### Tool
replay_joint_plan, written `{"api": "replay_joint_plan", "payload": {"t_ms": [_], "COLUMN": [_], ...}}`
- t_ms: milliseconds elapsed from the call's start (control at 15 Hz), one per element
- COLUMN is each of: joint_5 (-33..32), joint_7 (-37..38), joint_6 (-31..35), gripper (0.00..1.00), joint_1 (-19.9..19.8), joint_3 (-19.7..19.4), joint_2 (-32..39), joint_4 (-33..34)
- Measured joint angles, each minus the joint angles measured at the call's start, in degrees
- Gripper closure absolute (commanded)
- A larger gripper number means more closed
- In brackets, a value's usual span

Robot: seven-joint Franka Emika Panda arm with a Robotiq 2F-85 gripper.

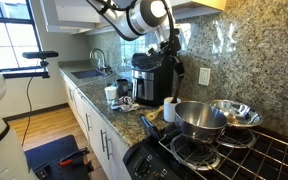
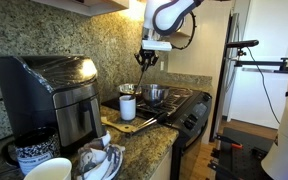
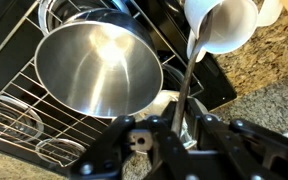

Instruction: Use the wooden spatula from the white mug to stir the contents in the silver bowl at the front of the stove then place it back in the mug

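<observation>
Worktop (image 1: 124,125): speckled granite, polished, with a matching backsplash. It carries the mug beside the cooktop.
Stove (image 1: 254,160): black cooktop under a shiny wire rack, whose bars give an uneven footing.
Silver bowl (image 3: 74,60): deep, steep-sided steel with a shiny inside and a rolled rim. It sits on the wire rack, and the wrist view shows nothing in it. Likely light enough to skate if pushed hard.
White mug (image 3: 234,32): plain glazed cylinder just beside the bowl. Probably tips easily and would chip.
End effector (image 3: 182,126): fingers drawn together, apparently clamped on the spatula handle above the mug.
Wooden spatula (image 3: 188,85): slim brown stick with its lower end in the mug and its blade hidden. Judged stiff, light and dry-grained, so not slippery. Hold it high on the handle and lift straight to avoid tipping the mug.
</observation>
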Motion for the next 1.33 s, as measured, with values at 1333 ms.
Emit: {"api": "replay_joint_plan", "payload": {"t_ms": [1333], "joint_5": [3.93], "joint_7": [-3.27], "joint_6": [0.41], "gripper": [0.94], "joint_1": [0.59], "joint_3": [-0.51], "joint_2": [3.13], "joint_4": [6.88]}}
